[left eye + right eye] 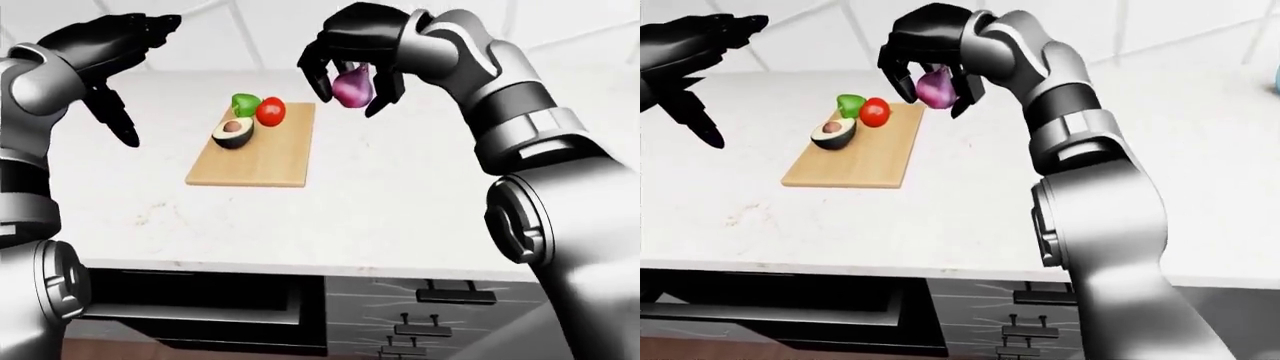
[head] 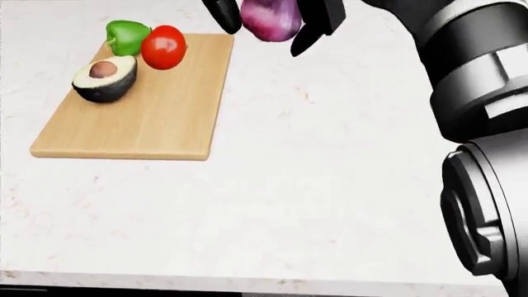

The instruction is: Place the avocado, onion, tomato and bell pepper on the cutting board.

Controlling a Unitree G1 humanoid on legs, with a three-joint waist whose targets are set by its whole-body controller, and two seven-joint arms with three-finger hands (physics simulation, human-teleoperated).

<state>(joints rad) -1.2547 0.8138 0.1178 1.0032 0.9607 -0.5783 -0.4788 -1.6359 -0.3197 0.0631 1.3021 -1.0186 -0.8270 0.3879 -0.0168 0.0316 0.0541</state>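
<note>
While the right hand [image 1: 352, 75] grips the purple onion [image 1: 352, 87] in the top middle of the left-eye view, the left hand [image 1: 110, 52] waits at the upper left, fingers spread wide and holding nothing.

At the upper left of the head view, the avocado [image 2: 104, 78], tomato [image 2: 163, 46] and pepper [image 2: 125, 35] sit on the board [image 2: 148, 117]. The onion hangs just past its top right corner.

From the right-eye view, I think only the onion is left. Next it must go down onto bare wood, then the fingers let go.

head view steep, eye views wider
</note>
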